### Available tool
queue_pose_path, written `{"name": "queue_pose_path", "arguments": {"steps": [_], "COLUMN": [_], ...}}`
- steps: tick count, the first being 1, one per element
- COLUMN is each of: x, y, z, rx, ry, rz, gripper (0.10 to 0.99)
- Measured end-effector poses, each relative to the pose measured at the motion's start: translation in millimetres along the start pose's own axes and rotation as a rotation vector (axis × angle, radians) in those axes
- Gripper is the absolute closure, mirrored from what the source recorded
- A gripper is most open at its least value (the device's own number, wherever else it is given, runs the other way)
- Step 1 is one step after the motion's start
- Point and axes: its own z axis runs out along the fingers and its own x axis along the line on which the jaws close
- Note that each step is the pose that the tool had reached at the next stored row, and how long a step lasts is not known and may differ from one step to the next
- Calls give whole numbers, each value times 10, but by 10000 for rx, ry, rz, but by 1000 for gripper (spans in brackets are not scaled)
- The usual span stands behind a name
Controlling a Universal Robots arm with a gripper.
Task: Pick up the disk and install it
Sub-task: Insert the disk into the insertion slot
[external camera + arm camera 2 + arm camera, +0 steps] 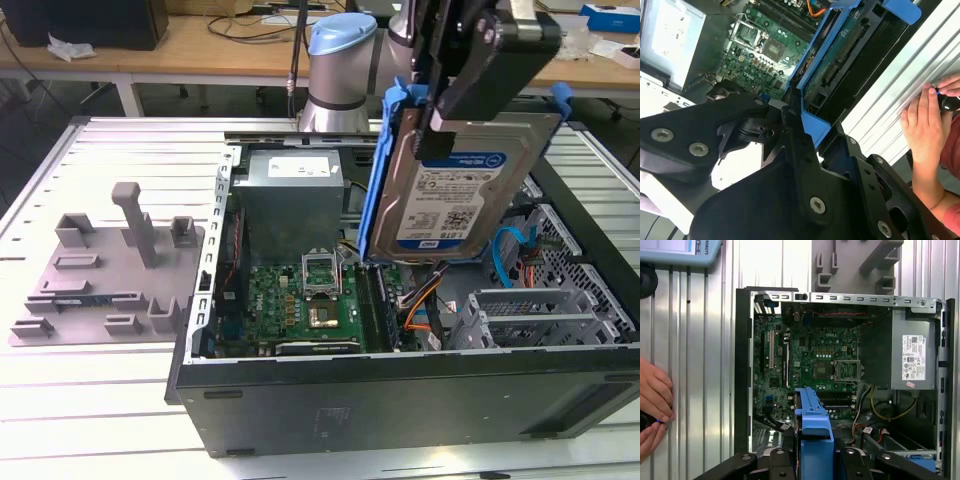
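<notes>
open case (400, 395) beneath gripper (437, 115), disk (465, 195) aloft

My claw (445, 100) is matt black, metal I think. The disk (520, 135) is dull silver metal with a smooth paper label (455, 200) and glossy blue plastic bracket (380, 180).

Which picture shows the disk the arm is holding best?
The exterior view: the disk shows its labelled face and blue bracket, held by the gripper above the open computer case. The second wrist view shows its connector edge, the first wrist view its blue bracket end-on.
</notes>
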Motion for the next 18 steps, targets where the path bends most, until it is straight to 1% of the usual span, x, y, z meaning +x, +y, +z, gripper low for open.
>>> {"name": "queue_pose_path", "arguments": {"steps": [4, 5, 6, 9, 11, 12, 14, 15, 17, 18], "x": [47, 71, 90, 134, 162, 181, 190, 200, 213, 224], "y": [-103, -152, -184, -258, -329, -397, -435, -477, -527, -570], "z": [0, 0, 0, 3, 5, 6, 6, 8, 10, 11], "rx": [0, 1, 0, 0, 0, 2, 2, 2, 2, 3], "ry": [1, 0, 0, -2, -14, -44, -85, -122, -155, -187], "rz": [0, 1, 2, 0, 2, 1, 0, 1, 1, 0], "gripper": [718, 718, 718, 718, 718, 718, 718, 718, 718, 718]}}
